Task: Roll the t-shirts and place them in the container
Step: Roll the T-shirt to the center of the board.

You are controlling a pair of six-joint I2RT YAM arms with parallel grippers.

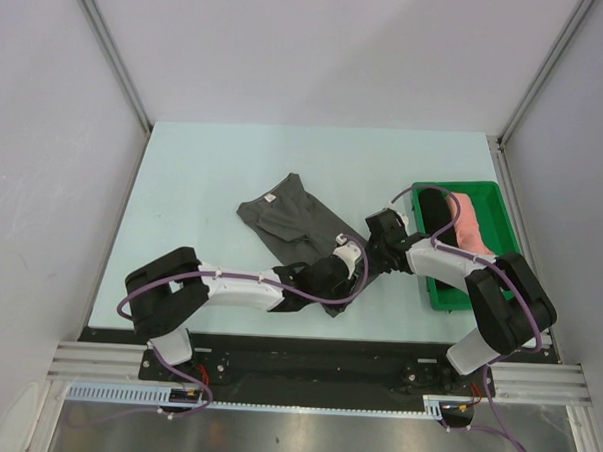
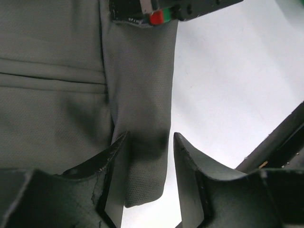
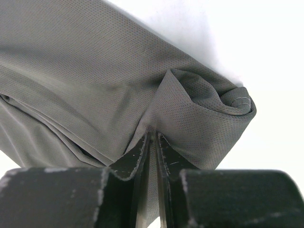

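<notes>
- Step in hand, as I judge it: taking hold of one edge of the grey tee (image 1: 282, 217) to start its roll. It lies mostly flat on the table (image 1: 183, 181), ahead of both claws, not yet rolled.
- The right claw (image 3: 153, 137) is pinched nearly closed on a fold of the tee. The cloth rises in a ridge straight from its tips, and just beside them the corner is curled over on itself.
- The left claw (image 2: 151, 142) stands half wide, astride a narrow strip of the tee's edge. The strip runs between its fingers (image 2: 114, 156) and on ahead to the right claw. Whether those fingers already touch the cloth is hard to tell.
- Behind the right claw, along its arm, the tray (image 1: 449, 295) holds a black roll (image 1: 437, 214) and a pink roll (image 1: 470, 221), so this tee looks like the last one.
- The next move calls for the left claw to close on the strip. Then both claws should turn the edge over evenly, away from themselves toward the collar end.
</notes>
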